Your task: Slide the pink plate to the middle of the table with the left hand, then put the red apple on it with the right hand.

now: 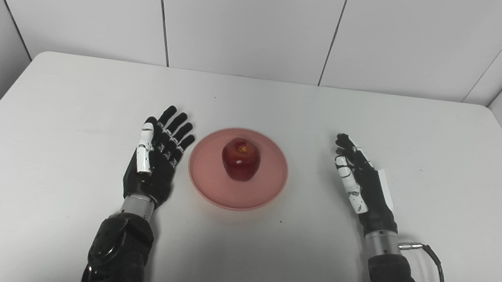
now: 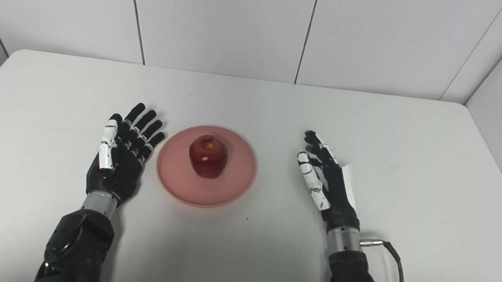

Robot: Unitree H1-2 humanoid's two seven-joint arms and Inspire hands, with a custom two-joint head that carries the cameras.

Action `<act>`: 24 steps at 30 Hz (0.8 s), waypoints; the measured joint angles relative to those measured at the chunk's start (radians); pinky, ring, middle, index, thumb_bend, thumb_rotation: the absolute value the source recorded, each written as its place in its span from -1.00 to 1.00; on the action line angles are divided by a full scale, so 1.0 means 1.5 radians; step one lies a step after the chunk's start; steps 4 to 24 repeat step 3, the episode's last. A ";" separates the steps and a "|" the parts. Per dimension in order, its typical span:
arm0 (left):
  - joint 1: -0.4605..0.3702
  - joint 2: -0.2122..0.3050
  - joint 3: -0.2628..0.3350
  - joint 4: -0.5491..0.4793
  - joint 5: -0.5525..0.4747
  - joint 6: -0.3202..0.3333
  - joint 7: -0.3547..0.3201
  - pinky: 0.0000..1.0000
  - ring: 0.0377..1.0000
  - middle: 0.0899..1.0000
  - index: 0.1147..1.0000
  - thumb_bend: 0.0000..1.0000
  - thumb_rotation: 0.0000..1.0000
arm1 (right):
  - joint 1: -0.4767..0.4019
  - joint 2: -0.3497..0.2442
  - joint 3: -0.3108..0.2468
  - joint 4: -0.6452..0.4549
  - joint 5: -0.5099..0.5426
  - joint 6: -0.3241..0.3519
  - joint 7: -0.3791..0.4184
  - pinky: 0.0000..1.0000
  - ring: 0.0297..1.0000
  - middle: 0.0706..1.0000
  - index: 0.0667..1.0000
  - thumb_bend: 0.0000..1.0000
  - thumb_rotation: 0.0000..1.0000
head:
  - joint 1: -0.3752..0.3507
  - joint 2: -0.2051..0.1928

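The pink plate (image 1: 238, 169) lay near the middle of the white table (image 1: 75, 96), a little toward the robot's side. The red apple (image 1: 241, 159) stood upright on the plate, close to its centre, with the yellowish stem hollow facing up.

The left hand (image 1: 154, 158) was just beside the left rim of the plate, not touching it as far as the views showed. Its fingers (image 1: 178, 131) were stretched out and spread apart, pointing away from the robot, and it held nothing.

The right hand (image 1: 361, 181) was on the other side of the plate, well apart from the rim. It stood more on its edge, with the fingers (image 2: 314, 140) extended and slightly apart, and it was also empty. A black cable (image 1: 437, 265) ran from its wrist toward the lower edge.
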 measured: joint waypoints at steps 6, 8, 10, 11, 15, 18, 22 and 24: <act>0.000 0.000 0.001 0.000 0.000 0.000 0.000 0.79 0.77 0.74 0.69 -0.32 1.00 | 0.000 0.003 0.000 0.001 0.012 0.000 0.001 0.57 0.69 0.71 0.70 -0.26 1.00 | 0.001 -0.001; 0.000 0.000 0.001 0.000 0.000 0.000 0.000 0.79 0.77 0.74 0.69 -0.32 1.00 | 0.000 0.003 0.000 0.001 0.012 0.000 0.001 0.57 0.69 0.71 0.70 -0.26 1.00 | 0.001 -0.001; 0.000 0.000 0.001 0.000 0.000 0.000 0.000 0.79 0.77 0.74 0.69 -0.32 1.00 | 0.000 0.003 0.000 0.001 0.012 0.000 0.001 0.57 0.69 0.71 0.70 -0.26 1.00 | 0.001 -0.001; 0.000 0.000 0.001 0.000 0.000 0.000 0.000 0.79 0.77 0.74 0.69 -0.32 1.00 | 0.000 0.003 0.000 0.001 0.012 0.000 0.001 0.57 0.69 0.71 0.70 -0.26 1.00 | 0.001 -0.001; 0.000 0.000 0.001 0.000 0.000 0.000 0.000 0.79 0.77 0.74 0.69 -0.32 1.00 | 0.000 0.003 0.000 0.001 0.012 0.000 0.001 0.57 0.69 0.71 0.70 -0.26 1.00 | 0.001 -0.001; 0.000 0.000 0.001 0.000 0.000 0.000 0.000 0.79 0.77 0.74 0.69 -0.32 1.00 | 0.000 0.003 0.000 0.001 0.012 0.000 0.001 0.57 0.69 0.71 0.70 -0.26 1.00 | 0.001 -0.001; 0.000 0.000 0.001 0.000 0.000 0.000 0.000 0.79 0.77 0.74 0.69 -0.32 1.00 | 0.000 0.003 0.000 0.001 0.012 0.000 0.001 0.57 0.69 0.71 0.70 -0.26 1.00 | 0.001 -0.001; 0.000 0.000 0.001 0.000 0.000 0.000 0.000 0.79 0.77 0.74 0.69 -0.32 1.00 | 0.000 0.003 0.000 0.001 0.012 0.000 0.001 0.57 0.69 0.71 0.70 -0.26 1.00 | 0.001 -0.001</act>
